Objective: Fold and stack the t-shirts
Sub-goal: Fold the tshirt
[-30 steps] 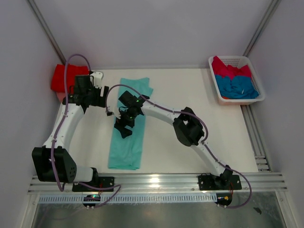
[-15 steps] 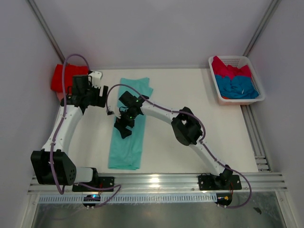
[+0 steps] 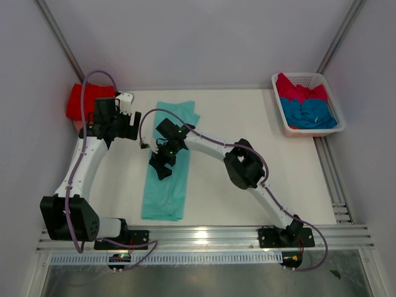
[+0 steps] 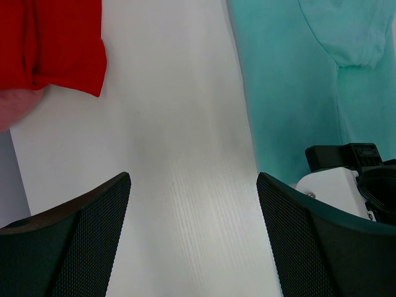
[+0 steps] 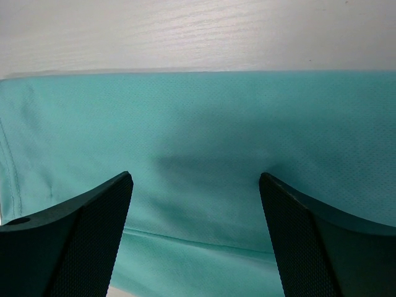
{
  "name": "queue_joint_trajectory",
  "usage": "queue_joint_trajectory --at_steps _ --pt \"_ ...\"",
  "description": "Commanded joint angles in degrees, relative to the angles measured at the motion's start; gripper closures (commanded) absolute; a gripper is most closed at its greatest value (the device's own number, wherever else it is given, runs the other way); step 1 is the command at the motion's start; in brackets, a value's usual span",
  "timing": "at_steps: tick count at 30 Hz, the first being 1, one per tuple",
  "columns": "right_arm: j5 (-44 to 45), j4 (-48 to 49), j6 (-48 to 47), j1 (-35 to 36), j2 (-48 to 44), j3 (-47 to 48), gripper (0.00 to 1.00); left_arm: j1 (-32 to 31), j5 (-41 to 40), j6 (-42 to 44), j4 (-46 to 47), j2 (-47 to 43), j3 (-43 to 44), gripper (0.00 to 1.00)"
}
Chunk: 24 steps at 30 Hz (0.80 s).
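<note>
Shirt point(image 3: 166, 198), the mint one, lies straight beneath your right gripper point(image 3: 161, 168), its long axis running finger to finger under the open, empty jaws; left gripper point(image 4: 193, 182), open and empty too, hangs over the table point(image 4: 173, 124) just left of it.

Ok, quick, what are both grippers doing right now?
Left gripper: open, holding nothing, over the table.
Right gripper: open, holding nothing, just above the teal shirt.
</note>
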Motion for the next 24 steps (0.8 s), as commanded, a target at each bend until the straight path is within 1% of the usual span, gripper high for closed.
queue_joint_trajectory --at_steps 1,4,7,12,13,16,19,21,24 --pt "3.0 -1.2 -0.6 -0.3 -5.1 -0.5 0.13 0.0 1.2 1.0 1.7 0.0 0.2 0.15" --pt "4.0 -0.7 -1.2 -0.3 -6.9 0.2 0.13 0.1 2.1 0.9 1.8 0.9 0.5 0.15" --pt "7.2 0.2 -1.4 -0.4 -7.4 1.6 0.13 0.1 2.5 0.8 1.5 1.7 0.7 0.16" --pt "8.7 1.2 -1.8 -1.3 -7.7 3.4 0.13 0.1 2.7 1.2 1.3 2.2 0.5 0.16" --pt "10.6 1.5 -1.8 -1.4 -7.6 3.7 0.13 0.1 2.7 1.2 1.4 2.2 0.4 0.16" --pt "12.5 2.4 -1.9 -2.3 -5.6 6.5 0.13 0.1 3.2 1.1 1.6 2.2 0.0 0.16" --pt "15.3 4.5 1.6 -4.1 -2.2 10.5 0.12 0.0 3.9 0.9 1.3 2.4 -0.1 0.16" --pt "15.4 4.5 5.7 -5.3 0.3 13.6 0.11 0.1 4.4 1.1 0.5 2.3 -0.3 0.16" --pt "15.8 7.0 9.1 -7.7 1.1 13.3 0.12 0.1 7.0 2.1 -1.1 2.4 -0.3 0.16"
